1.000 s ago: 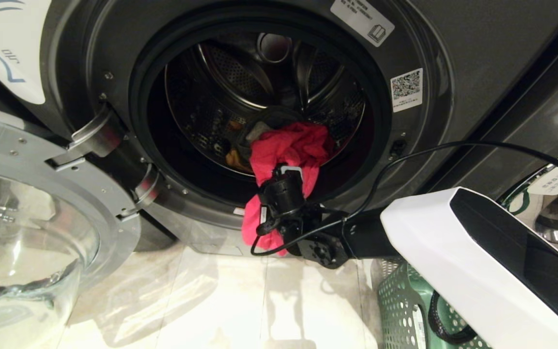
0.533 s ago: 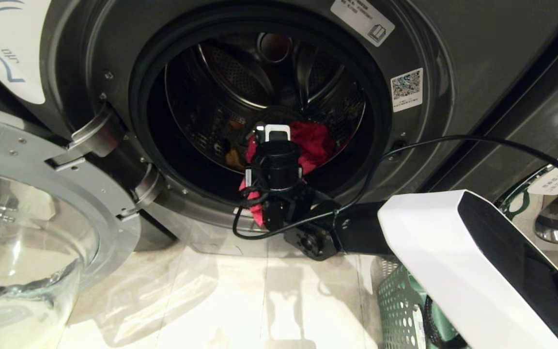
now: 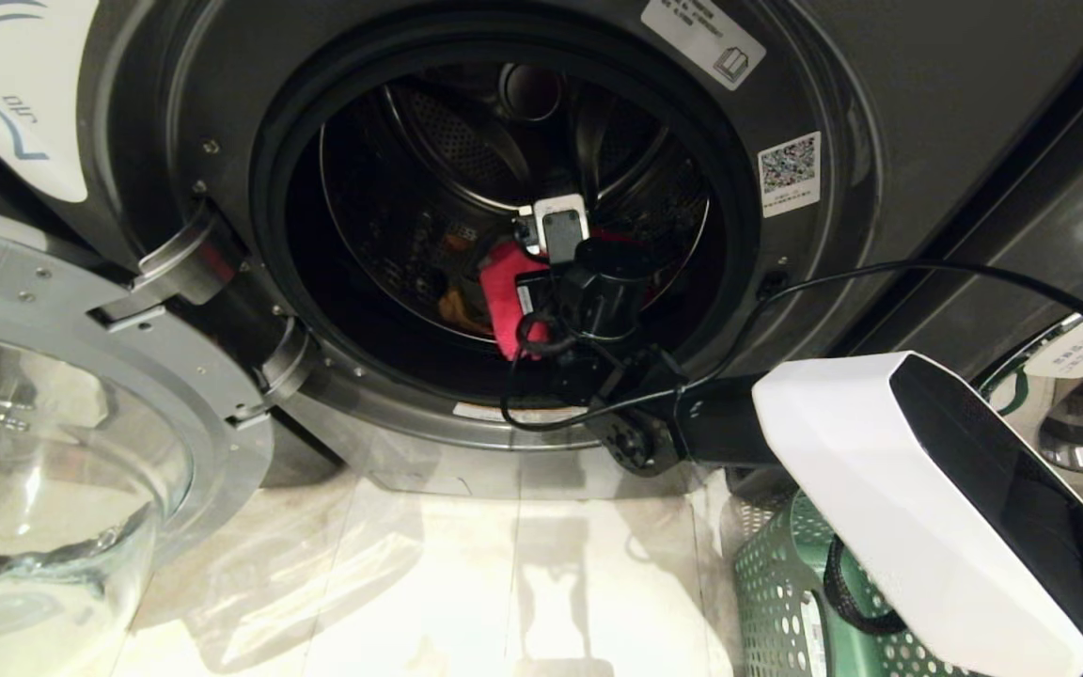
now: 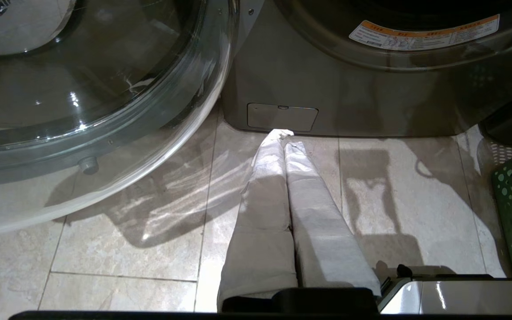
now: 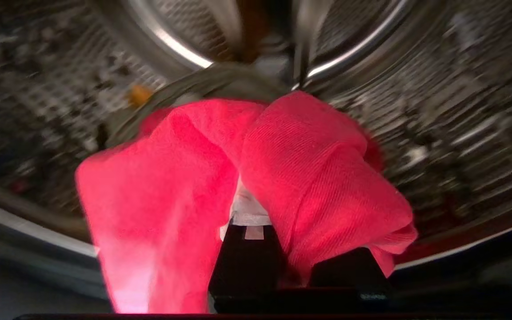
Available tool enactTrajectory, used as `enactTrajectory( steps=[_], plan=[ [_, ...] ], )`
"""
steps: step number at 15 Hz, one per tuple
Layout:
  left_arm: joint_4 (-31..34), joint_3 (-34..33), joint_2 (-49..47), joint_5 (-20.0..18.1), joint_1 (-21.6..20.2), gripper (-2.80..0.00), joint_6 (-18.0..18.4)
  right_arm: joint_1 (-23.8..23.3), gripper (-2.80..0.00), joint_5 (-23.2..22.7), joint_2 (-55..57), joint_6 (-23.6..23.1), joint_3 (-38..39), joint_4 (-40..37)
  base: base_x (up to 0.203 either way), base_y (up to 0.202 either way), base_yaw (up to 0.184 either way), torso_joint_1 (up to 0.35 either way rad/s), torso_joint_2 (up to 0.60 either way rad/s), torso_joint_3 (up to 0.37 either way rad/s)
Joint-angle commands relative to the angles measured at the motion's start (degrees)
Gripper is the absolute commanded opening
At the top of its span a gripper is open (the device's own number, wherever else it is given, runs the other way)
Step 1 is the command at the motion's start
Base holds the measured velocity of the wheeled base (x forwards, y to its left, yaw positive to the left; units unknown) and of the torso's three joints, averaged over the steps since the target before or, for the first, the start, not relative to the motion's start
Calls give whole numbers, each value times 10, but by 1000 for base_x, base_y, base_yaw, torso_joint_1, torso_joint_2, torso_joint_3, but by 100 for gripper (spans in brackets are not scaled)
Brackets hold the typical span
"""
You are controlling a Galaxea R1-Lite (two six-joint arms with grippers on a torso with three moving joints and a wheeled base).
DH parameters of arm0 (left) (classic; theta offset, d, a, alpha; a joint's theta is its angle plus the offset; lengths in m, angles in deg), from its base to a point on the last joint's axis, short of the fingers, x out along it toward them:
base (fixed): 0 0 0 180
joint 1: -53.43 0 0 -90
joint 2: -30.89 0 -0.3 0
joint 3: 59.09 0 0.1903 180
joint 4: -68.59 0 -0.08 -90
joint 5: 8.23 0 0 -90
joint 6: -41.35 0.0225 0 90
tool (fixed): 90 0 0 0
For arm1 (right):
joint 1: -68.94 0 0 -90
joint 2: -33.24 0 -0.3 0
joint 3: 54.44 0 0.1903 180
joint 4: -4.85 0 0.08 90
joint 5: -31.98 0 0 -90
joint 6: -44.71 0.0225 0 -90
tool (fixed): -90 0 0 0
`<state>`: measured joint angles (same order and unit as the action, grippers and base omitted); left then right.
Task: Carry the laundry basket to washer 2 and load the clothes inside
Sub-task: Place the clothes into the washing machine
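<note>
Washer 2 (image 3: 504, 235): we find the door swung open.
Right end effector (image 3: 551, 226): inside the drum mouth, fingers pinching the pink garment (image 5: 220, 178).
Key relation: garment drapes off the fingertips, drum floor directly below.
Left end effector (image 4: 285, 146): pressed together, parked low over the floor.
Laundry basket (image 3: 786, 602): on the floor, at the right arm.

The round opening of washer 2 (image 3: 222, 85) is partly taken up by the right gripper (image 3: 551, 230) and its pink garment (image 3: 501, 299). Free room is left in the upper and left part of the drum (image 3: 447, 141). The left approach is blocked by the open door (image 3: 71, 395). The floor (image 3: 429, 583) in front is bounded on the right by the basket (image 3: 776, 583).
</note>
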<state>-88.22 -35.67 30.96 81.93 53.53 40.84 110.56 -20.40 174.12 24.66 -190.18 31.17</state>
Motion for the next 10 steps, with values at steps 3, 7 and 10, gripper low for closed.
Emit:
enactTrajectory(
  steps=[3, 7, 10],
  plan=[
    [-1, 0, 0, 0, 0, -280, 0, -13, 0, -29, -4, -44, 1, 15, 0, 0, 0, 0, 0, 0],
    [0, 0, 0, 0, 0, -280, 0, -14, 0, -54, 16, -36, 1, 33, 0, 0, 0, 0, 0, 0],
    [0, 0, 0, 0, 0, -280, 0, -20, 0, -54, 29, -14, 1, 24, 0, 0, 0, 0, 0, 0]
  ],
)
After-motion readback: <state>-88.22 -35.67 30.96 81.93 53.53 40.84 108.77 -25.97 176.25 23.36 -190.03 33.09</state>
